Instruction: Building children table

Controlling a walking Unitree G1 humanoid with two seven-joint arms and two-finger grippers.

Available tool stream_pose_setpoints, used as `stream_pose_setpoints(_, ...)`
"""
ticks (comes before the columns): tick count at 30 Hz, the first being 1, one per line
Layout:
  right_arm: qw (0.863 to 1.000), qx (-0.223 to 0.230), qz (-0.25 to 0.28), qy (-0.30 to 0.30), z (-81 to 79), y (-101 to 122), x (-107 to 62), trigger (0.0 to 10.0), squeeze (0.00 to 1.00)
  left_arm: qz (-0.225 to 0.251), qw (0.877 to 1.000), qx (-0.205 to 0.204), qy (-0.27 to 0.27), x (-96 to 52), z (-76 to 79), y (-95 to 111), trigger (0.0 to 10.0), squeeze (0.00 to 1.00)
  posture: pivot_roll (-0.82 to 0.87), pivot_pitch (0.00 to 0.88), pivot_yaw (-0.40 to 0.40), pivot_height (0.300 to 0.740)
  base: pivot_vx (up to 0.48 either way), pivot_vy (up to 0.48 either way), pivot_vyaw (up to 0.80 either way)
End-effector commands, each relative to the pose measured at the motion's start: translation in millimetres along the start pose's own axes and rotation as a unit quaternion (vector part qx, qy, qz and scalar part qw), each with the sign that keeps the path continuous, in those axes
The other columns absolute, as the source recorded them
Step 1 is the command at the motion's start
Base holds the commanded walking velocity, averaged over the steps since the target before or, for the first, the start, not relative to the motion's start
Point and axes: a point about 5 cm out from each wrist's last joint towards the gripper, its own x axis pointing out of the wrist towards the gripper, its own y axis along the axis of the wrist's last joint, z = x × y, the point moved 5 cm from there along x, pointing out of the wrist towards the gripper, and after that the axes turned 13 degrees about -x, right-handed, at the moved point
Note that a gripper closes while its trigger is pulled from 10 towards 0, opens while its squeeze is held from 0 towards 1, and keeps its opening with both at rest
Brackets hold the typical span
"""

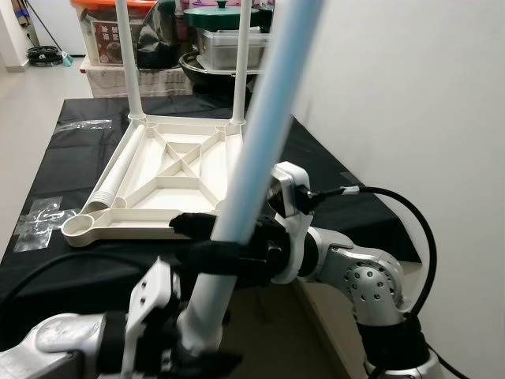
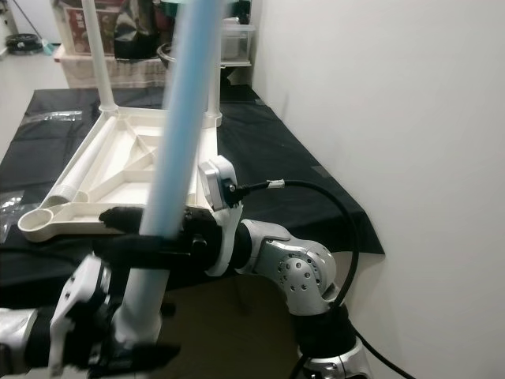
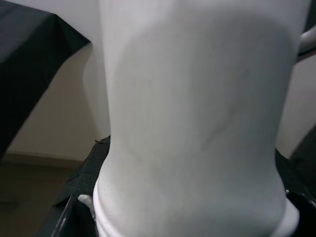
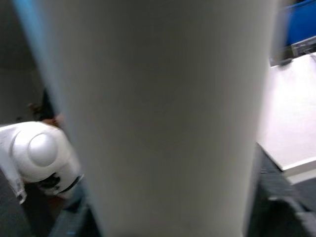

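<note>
Black-clothed bench (image 1: 71,170); both grippers clamp near-upright leg (image 1: 260,150).

Very close white plastic table leg (image 3: 197,123), smooth tube widening to ridged collar at one end. Black cloth (image 3: 24,74) draped behind on one side, more black fabric near collar. Pale wall and brownish floor strip beyond.

Even, bright indoor light; the near table leg (image 1: 264,142) and both wrist views are blurred.
</note>
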Motion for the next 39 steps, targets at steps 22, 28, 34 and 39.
stream_pose_setpoints(22,0.999,-0.012,0.029,-0.011,-0.3,8,-7.7,0.0,0.00,0.068,0.990,0.050,0.109,-22.5,-39.1,29,10.0,1.00,0.05,0.000,-0.081,0.740,0.000,0.000,0.00)
stream_pose_setpoints(28,0.997,-0.045,-0.002,-0.059,16.1,4,-20.1,0.0,0.00,0.080,0.986,0.057,0.137,-35.2,-44.2,36,10.0,1.00,0.06,0.000,-0.087,0.740,0.000,0.000,0.00)
stream_pose_setpoints(34,0.947,-0.135,-0.081,-0.280,87.0,4,-59.4,0.0,0.00,0.150,0.930,0.089,0.323,-72.5,-89.2,56,10.0,0.00,0.06,0.000,-0.090,0.740,0.000,0.000,0.00)
stream_pose_setpoints(39,0.866,-0.207,-0.100,-0.445,130.8,18,-92.2,0.0,0.00,0.170,0.883,0.055,0.433,-82.3,-119.1,31,10.0,0.00,0.06,0.000,-0.091,0.740,0.000,0.000,0.00)
